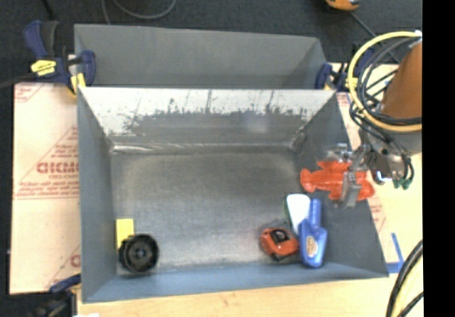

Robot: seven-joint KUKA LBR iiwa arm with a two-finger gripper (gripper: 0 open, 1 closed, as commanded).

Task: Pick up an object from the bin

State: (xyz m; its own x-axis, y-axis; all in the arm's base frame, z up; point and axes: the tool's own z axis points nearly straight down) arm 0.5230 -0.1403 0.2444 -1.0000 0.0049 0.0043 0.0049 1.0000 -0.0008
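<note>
My gripper (349,182) hangs over the bin's right wall. It is shut on an orange-red plastic thing (320,180) with wing-like side pieces, which lies crosswise between the grey fingers (350,193) and juts out to the left. Just below it, at the bin's front right, a blue bottle with a white cap (311,232) lies on the floor. A small red and black tape measure (279,243) sits against the bottle's left side.
A black round thing with a yellow piece (135,249) sits in the front left corner. The arm with its yellow and black cables comes in over the right rim.
</note>
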